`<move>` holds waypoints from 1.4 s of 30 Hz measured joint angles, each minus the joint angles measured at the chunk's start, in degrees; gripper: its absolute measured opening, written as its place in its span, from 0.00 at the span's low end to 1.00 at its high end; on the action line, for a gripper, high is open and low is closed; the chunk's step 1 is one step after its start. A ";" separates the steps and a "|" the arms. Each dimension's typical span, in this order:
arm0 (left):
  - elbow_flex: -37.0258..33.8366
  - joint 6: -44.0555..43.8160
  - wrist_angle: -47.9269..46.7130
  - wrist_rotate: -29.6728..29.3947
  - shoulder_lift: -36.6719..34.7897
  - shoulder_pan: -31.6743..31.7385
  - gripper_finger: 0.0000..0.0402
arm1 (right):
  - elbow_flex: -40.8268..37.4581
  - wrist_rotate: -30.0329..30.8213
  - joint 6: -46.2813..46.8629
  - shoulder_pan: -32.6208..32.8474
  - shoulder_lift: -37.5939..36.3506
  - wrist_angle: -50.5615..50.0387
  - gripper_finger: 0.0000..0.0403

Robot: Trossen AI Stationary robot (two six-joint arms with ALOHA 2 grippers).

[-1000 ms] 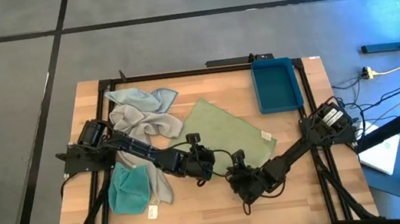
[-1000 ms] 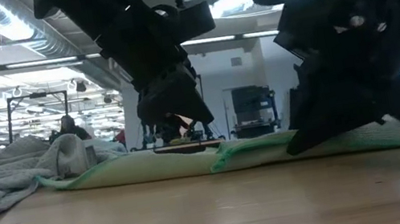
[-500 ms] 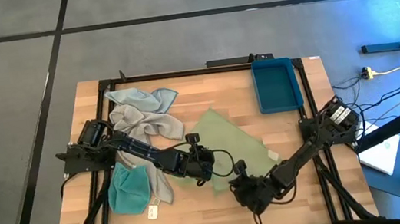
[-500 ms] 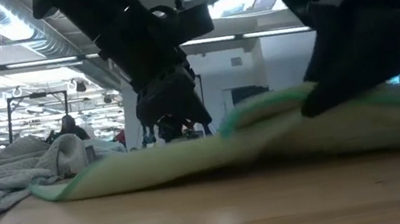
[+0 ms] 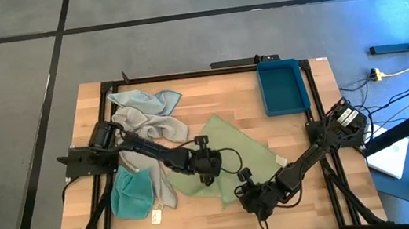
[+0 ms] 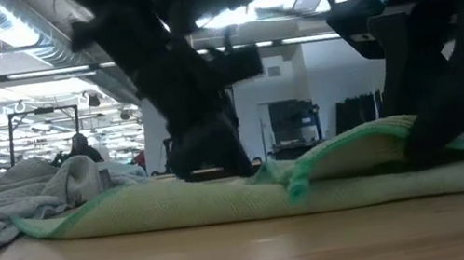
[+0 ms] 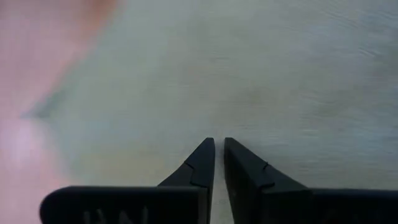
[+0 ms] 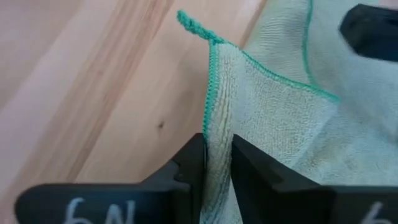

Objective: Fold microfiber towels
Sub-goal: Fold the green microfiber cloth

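Note:
A pale green microfiber towel lies spread in the middle of the table, its near edge raised into a low fold. My right gripper is at that near edge, shut on the cloth. My left gripper is shut, its tips low over the towel's middle. Grey and pale blue towels lie bunched at the far left, partly under my left arm. A teal towel lies crumpled at the near left. My left gripper points slanting down at the green towel's middle; I cannot tell whether its tips touch the cloth. My right gripper pinches the towel's teal-stitched hem between its two fingers, a short way from a corner. The fingers slant down from the table's right. The held edge stands a little above the table, and the rest lies flat.
A blue plastic tray stands at the far right. A small white tag lies near the teal towel. Bare wood shows along the near edge. A black frame rims the table.
My right gripper has gone toward the table's near edge and risen a little, drawing the green towel's near edge with it, so that this edge now stands up in a low fold. My left gripper has sunk toward the towel's middle.

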 joint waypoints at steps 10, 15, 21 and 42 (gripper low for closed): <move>0.26 1.47 2.25 2.04 2.24 5.89 0.07 | -0.02 0.02 -0.95 0.00 0.00 0.37 0.20; 0.22 2.55 1.73 -0.23 2.34 8.39 0.07 | -0.01 0.04 -1.56 0.07 0.00 0.35 0.20; 0.15 2.61 1.57 -1.67 2.41 10.71 0.07 | 0.00 -2.25 -1.68 0.04 0.00 0.41 0.20; -0.31 4.08 -3.11 0.32 -1.78 6.94 0.07 | -0.09 -10.27 0.14 0.02 -2.12 0.15 0.20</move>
